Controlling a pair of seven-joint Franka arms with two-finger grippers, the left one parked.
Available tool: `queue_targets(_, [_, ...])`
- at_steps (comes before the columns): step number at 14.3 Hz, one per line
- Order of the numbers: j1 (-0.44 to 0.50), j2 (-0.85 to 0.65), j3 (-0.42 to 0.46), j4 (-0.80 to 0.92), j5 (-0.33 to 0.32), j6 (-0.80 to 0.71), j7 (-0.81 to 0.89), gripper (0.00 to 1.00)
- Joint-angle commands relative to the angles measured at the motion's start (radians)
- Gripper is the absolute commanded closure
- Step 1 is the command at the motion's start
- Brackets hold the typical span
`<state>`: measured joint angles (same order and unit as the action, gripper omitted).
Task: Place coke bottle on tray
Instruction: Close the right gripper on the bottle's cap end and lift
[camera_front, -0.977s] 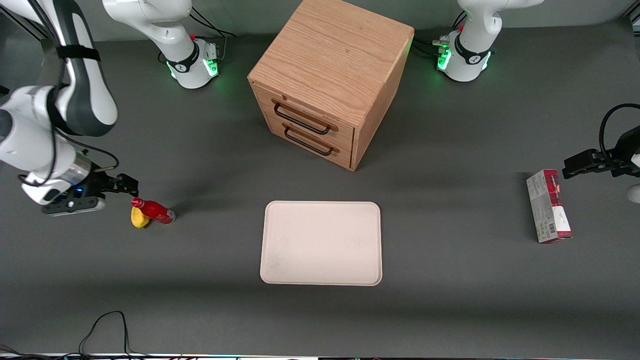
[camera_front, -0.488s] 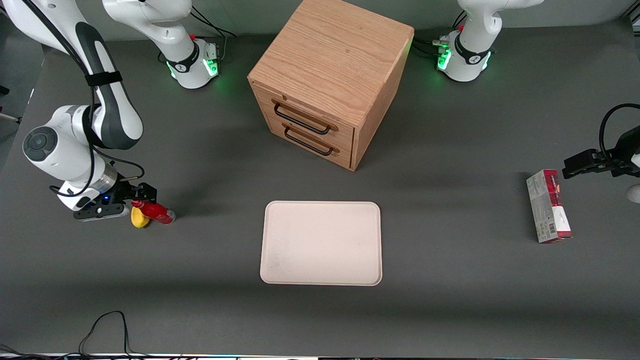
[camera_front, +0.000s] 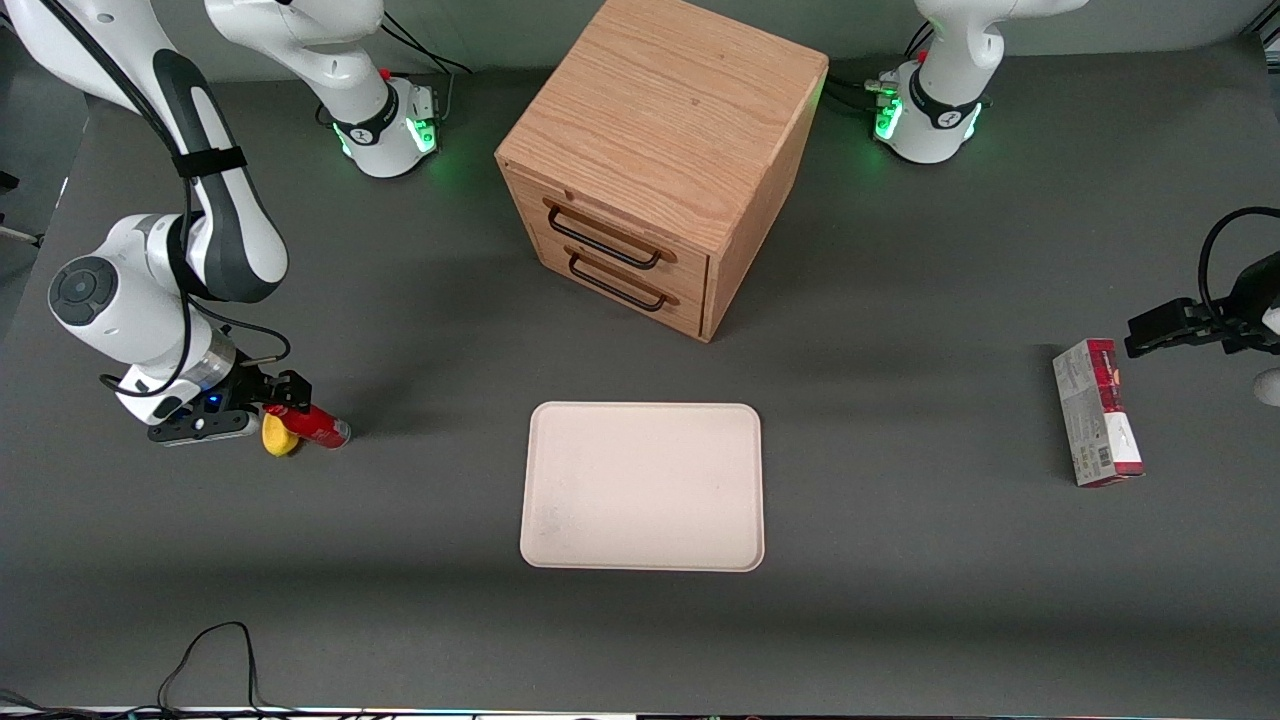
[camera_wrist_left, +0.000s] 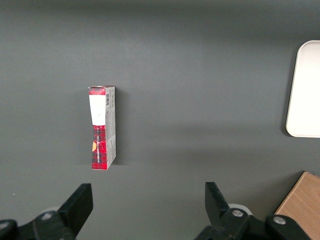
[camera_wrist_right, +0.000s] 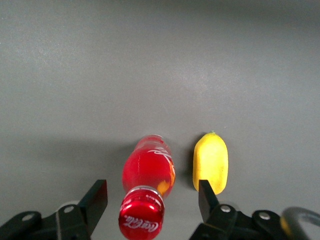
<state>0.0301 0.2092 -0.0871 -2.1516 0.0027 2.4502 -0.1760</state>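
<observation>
Pincer (camera_front: 285, 392): mine, fingers (camera_wrist_right: 95, 197) apart, straddling the cap end of the coke bottle (camera_front: 312, 424); nothing clamped yet.
Coke bottle: lies on its side on the table (camera_front: 900, 600) toward my arm's end, neck pointing at my pincer, so I judge a grasp across the neck is intended.
Lemon (camera_front: 278, 436): just beside the bottle, at its 7 o'clock in the front view; one finger sits close to it and may nudge it.
Tray (camera_front: 642, 486): at 3 o'clock from the bottle, well apart, bare.
Cabinet (camera_front: 655, 160): at 1 o'clock from the bottle, off the straight route to the tray.

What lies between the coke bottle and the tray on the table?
Nothing: in the front view only bare grey table separates the coke bottle from the tray. The open hand straddles the bottle's cap.
</observation>
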Motion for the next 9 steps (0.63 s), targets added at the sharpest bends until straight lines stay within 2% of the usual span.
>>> queue_targets(1, [0.008,0.012,-0.005,0.019,0.023,-0.002,-0.013,0.65])
queue_targets(2, [0.008,0.010,-0.005,0.019,0.023,-0.002,-0.014,0.73])
queue_targets(3, [0.008,0.010,-0.003,0.019,0.023,-0.002,-0.014,0.78])
queue_targets(7, [0.008,0.009,-0.003,0.041,0.025,-0.011,-0.011,0.79])
queue_targets(9, [0.008,-0.007,-0.003,0.134,0.023,-0.150,-0.014,0.80])
